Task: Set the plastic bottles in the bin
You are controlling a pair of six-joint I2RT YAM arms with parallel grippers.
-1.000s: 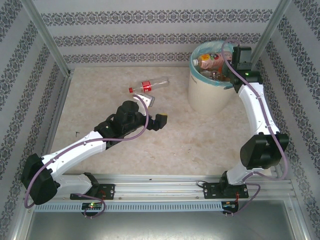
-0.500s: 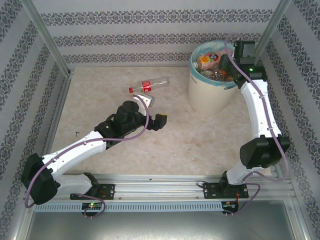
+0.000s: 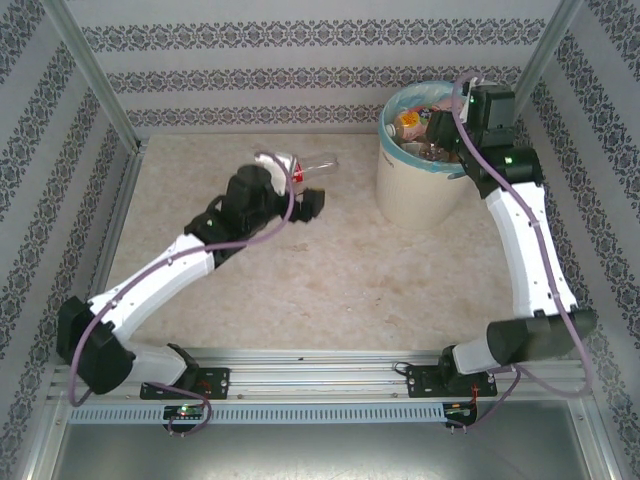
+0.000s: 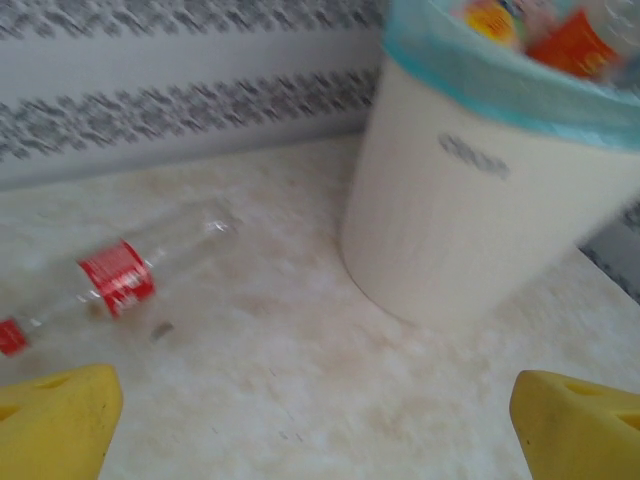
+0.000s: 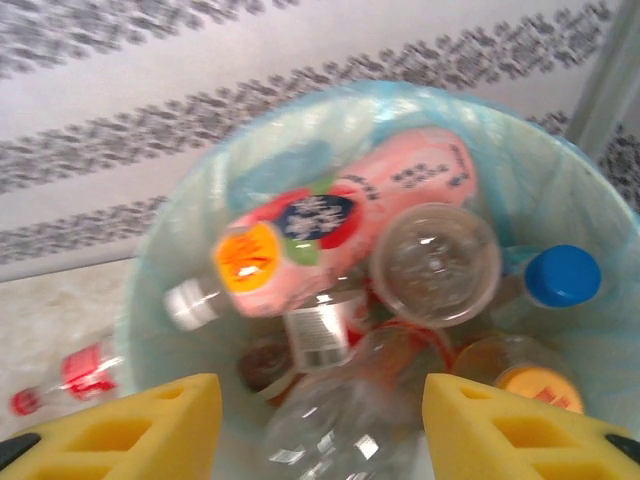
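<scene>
At left, the left gripper (image 4: 318,430) reaches high over the table (image 3: 330,290) with its yellow fingers spread wide and nothing between them, a spread that looks meant to straddle a bottle. One clear bottle (image 4: 118,281), with a red label and red cap, lies on its side ahead of those fingers, apart from them, near the patterned back wall. To its right stands the bin (image 4: 470,220), cream with a teal liner, holding a heap of plastic bottles (image 5: 330,235). At right, the right gripper (image 5: 320,430) hovers over the bin's mouth, jaws parted and empty, placed so anything released falls inside.
</scene>
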